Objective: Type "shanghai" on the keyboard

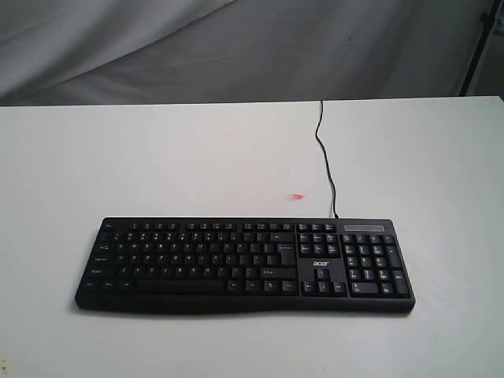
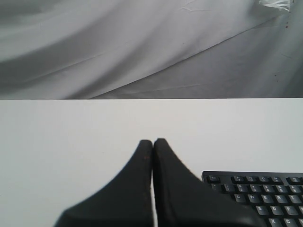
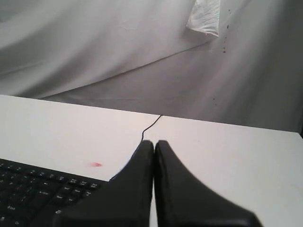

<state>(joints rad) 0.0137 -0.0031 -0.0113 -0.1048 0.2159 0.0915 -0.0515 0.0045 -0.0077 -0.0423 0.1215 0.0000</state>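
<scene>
Looks not yet begun, with left hand (image 2: 153, 142) and right hand (image 3: 154, 143) both clenched on nothing near opposite ends of the keyboard (image 1: 244, 264) and touching no key; all eight letters judged left to press. Lies flat near the front edge of the worktop (image 1: 157, 157), with open room behind and at both sides, and only the cable (image 1: 324, 150) trailing off the back edge to mind.

Exterior view looks down on whole keyboard (image 1: 244, 264), wrist views low and close, each catching one keyboard end
</scene>
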